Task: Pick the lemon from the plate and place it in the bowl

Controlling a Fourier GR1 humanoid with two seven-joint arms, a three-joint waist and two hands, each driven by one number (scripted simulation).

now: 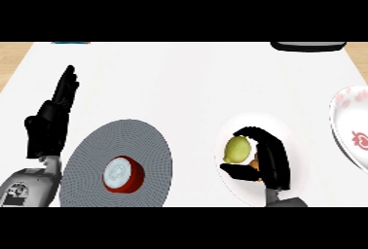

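A yellow-green lemon (234,149) lies on a white plate (277,124) at the lower right of the counter. My right hand (274,158) comes in from below and curls round the lemon: its fingers arch over the top and right side, and the thumb sits just under it. The lemon still rests on the plate. A small orange patch (253,163) shows behind the lemon, mostly hidden by the hand. The white bowl (350,127) with red markings stands at the right edge, partly cut off. My left hand (47,127) rests open at the far left, fingers up.
A large grey plate (90,160) lies at the lower left and holds a round red thing with a pale inside (122,174). A dark object (307,46) sits at the counter's far right edge, and a blue one (70,43) at the far left.
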